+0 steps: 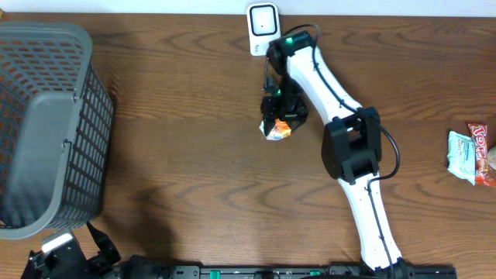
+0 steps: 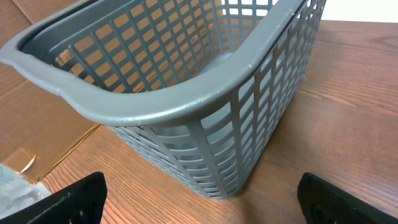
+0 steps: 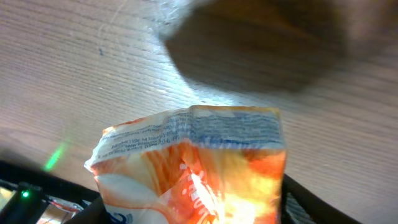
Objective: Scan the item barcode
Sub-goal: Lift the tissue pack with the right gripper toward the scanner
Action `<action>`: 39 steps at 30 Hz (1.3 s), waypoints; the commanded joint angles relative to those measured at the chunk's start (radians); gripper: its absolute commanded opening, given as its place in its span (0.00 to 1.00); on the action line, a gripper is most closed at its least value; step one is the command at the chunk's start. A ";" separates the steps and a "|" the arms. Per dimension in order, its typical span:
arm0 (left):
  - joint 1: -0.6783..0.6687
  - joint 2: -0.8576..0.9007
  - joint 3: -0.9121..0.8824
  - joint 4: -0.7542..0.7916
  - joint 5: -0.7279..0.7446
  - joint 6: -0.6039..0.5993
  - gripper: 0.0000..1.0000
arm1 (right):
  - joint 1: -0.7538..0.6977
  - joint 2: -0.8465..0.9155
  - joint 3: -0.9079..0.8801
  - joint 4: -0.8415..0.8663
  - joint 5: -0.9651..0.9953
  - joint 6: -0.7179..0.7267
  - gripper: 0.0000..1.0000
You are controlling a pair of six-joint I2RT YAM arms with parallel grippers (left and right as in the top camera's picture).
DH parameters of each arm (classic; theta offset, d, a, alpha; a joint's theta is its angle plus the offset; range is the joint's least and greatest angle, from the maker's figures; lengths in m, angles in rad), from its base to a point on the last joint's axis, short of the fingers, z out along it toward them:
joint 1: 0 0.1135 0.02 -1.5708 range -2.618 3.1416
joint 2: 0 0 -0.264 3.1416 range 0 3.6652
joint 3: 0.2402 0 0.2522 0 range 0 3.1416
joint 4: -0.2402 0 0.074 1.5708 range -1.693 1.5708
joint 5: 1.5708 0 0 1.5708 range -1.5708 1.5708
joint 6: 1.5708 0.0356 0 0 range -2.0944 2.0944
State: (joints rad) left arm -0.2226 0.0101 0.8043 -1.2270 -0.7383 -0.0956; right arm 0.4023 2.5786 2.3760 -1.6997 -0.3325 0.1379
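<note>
Orange snack packet [image 1: 277,130] loose between the right hand's opening fingers above the tabletop [image 1: 178,116], just short of the barcode scanner [image 1: 262,23]. Pickup looks unfinished, scan itself not yet made; left hand [image 2: 200,198] wide open, empty.

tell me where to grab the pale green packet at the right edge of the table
Probably from straight above: the pale green packet lies flat on the table. Aim for its left long edge or an end seam, not across its width, since the red packet lies close against its right side and leaves a finger little room there.
</note>
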 commanded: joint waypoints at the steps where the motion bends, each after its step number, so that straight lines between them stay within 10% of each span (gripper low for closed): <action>1: 0.003 -0.007 0.001 0.000 -0.006 0.013 0.98 | -0.009 0.008 0.018 -0.002 -0.061 -0.045 0.61; 39: 0.003 -0.007 0.001 0.000 -0.005 0.013 0.98 | -0.008 -0.356 0.019 0.015 -0.576 -0.095 0.50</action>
State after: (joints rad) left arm -0.2226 0.0101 0.8043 -1.2274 -0.7383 -0.0956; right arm 0.3901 2.3024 2.3764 -1.6852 -0.7979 0.0849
